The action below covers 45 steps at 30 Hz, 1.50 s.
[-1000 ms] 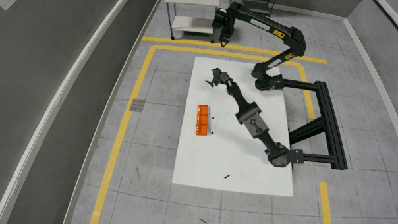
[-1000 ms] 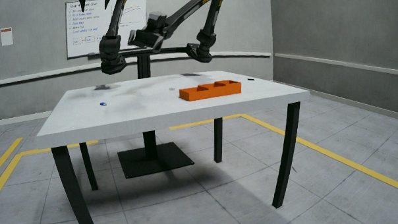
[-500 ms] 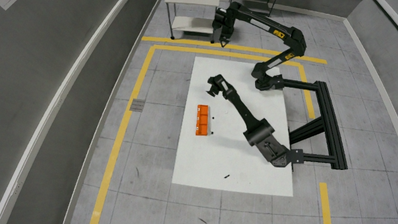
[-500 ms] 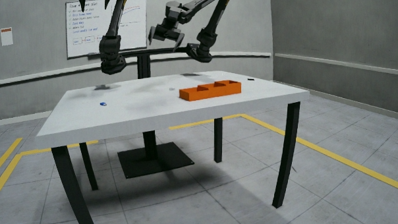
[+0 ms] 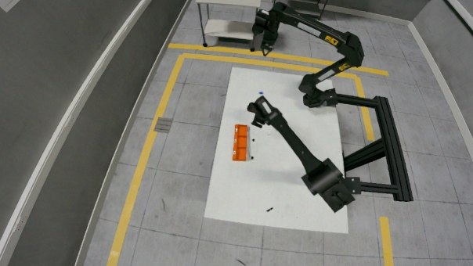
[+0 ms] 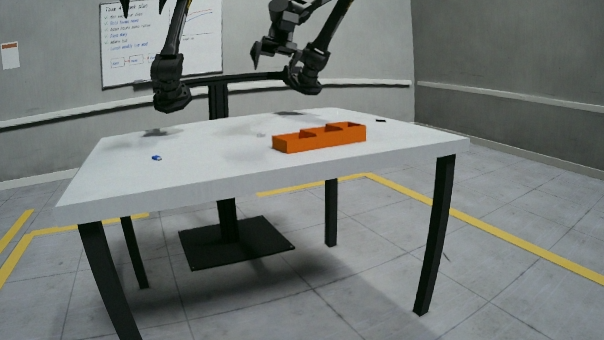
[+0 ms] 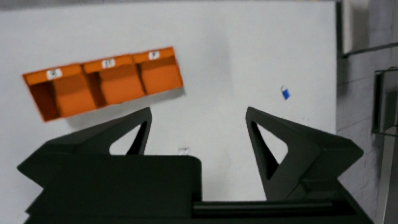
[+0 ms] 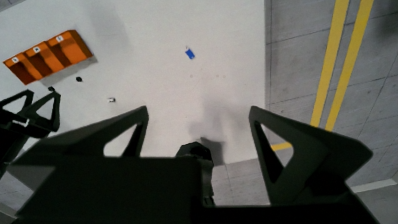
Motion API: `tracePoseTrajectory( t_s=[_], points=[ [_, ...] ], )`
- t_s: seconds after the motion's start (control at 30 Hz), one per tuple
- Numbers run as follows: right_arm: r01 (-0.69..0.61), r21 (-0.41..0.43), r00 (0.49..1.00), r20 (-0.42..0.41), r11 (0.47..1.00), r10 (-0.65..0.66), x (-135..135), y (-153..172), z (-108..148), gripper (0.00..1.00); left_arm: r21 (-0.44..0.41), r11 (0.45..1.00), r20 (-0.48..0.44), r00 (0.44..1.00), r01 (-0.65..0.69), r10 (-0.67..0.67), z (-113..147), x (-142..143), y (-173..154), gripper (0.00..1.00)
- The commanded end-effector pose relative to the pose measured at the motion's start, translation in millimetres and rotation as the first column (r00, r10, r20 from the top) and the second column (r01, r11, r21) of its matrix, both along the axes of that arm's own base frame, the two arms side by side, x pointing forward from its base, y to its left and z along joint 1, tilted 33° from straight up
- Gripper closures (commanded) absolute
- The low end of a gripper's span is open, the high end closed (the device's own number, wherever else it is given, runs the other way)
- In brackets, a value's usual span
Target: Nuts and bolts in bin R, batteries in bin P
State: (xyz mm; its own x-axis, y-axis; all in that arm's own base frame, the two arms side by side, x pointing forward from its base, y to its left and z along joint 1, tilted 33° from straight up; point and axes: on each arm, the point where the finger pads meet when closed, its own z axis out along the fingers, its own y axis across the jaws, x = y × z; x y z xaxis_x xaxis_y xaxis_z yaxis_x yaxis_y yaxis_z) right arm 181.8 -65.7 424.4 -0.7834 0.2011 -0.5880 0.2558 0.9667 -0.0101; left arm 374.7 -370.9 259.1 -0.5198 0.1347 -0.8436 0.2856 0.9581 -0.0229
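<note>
An orange bin row [image 5: 240, 142] with three compartments lies on the white table; its white labels are too small to read. It also shows in the left wrist view [image 7: 102, 82] and the right wrist view [image 8: 47, 55]. Two small dark parts [image 5: 253, 139] [image 5: 251, 157] lie beside the bins. A dark bolt-like piece [image 5: 269, 210] lies near one table end. A small blue item [image 5: 261, 92] lies near the other end. A tiny pale part [image 7: 183, 150] lies below my left gripper. My left gripper [image 5: 256, 117] hovers open and empty above the table, next to the bins. My right gripper [image 5: 266, 50] is open and empty, high beyond the table edge.
A white shelf cart [image 5: 229, 21] stands on the floor past the table end by my right gripper. The black arm frame [image 5: 380, 149] runs along the table's long side. Yellow floor lines [image 5: 164, 98] ring the table.
</note>
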Motion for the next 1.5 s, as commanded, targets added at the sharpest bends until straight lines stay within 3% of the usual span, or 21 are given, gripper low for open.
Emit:
tracePoseTrajectory(
  t_s=[0.0,0.1,0.13,0.2,0.23,0.27,0.47,0.5,0.6,0.63,0.87,0.9,0.97,1.47],
  points=[
    [-0.010,-0.016,0.999,0.035,1.000,0.011,0.0,3.1,21.4,0.00,-0.017,0.999,-0.045,0.998,-0.047,0.046,-1.6,-6.8,25.9,0.00],
    [-0.010,-0.016,0.999,0.035,1.000,0.011,0.0,3.1,21.4,0.00,0.007,0.997,-0.089,0.993,-0.073,0.074,-5.8,-17.3,45.3,0.00],
    [-0.010,-0.016,0.999,0.035,1.000,0.011,0.0,3.1,21.4,0.00,0.008,0.995,-0.115,0.989,-0.097,0.098,5.2,-17.8,48.0,0.00],
    [-0.010,-0.016,0.999,0.035,1.000,0.011,0.0,3.1,21.4,0.00,0.031,0.994,-0.132,0.986,-0.100,0.103,-9.6,-28.5,65.1,0.00],
    [-0.010,-0.016,0.999,0.035,1.000,0.011,0.0,3.1,21.4,0.00,0.022,0.992,-0.149,0.981,-0.125,0.127,8.5,-27.1,65.2,0.00],
    [-0.010,-0.016,0.999,0.035,1.000,0.011,0.0,3.1,21.4,0.00,0.057,0.990,-0.173,0.976,-0.127,0.135,-12.1,-36.9,79.4,0.00],
    [-0.010,-0.016,0.999,0.035,1.000,0.011,0.0,3.1,21.4,0.00,0.085,0.984,-0.212,0.963,-0.154,0.169,-16.8,-53.0,105.8,0.00],
    [-0.010,-0.016,0.999,0.035,1.000,0.011,0.0,3.1,21.4,0.00,0.064,0.982,-0.220,0.957,-0.180,0.190,8.5,-49.5,103.1,0.00],
    [-0.010,-0.016,0.999,0.035,1.000,0.011,0.0,3.1,21.4,0.00,0.102,0.972,-0.262,0.937,-0.211,0.231,2.4,-63.7,124.8,0.00],
    [-0.010,-0.016,0.999,0.035,1.000,0.011,0.0,3.1,21.4,0.00,0.145,0.968,-0.282,0.929,-0.207,0.241,-22.1,-75.5,140.6,0.00],
    [-0.010,-0.016,0.999,0.035,1.000,0.011,0.0,3.1,21.4,0.00,0.210,0.943,-0.342,0.884,-0.258,0.318,-28.3,-108.6,188.2,0.00],
    [-0.010,-0.016,0.999,0.035,1.000,0.011,0.0,3.1,21.4,0.00,0.214,0.935,-0.354,0.869,-0.284,0.345,-16.0,-109.1,189.9,0.00],
    [-0.010,-0.016,0.999,0.035,1.000,0.011,0.0,3.1,21.4,0.00,0.245,0.927,-0.367,0.858,-0.283,0.359,-30.3,-123.3,208.4,0.00],
    [-0.010,-0.016,0.999,0.035,1.000,0.011,0.0,3.1,21.4,0.00,0.208,0.941,-0.351,0.878,-0.267,0.327,-13.3,-114.5,184.3,0.00]
  ],
)
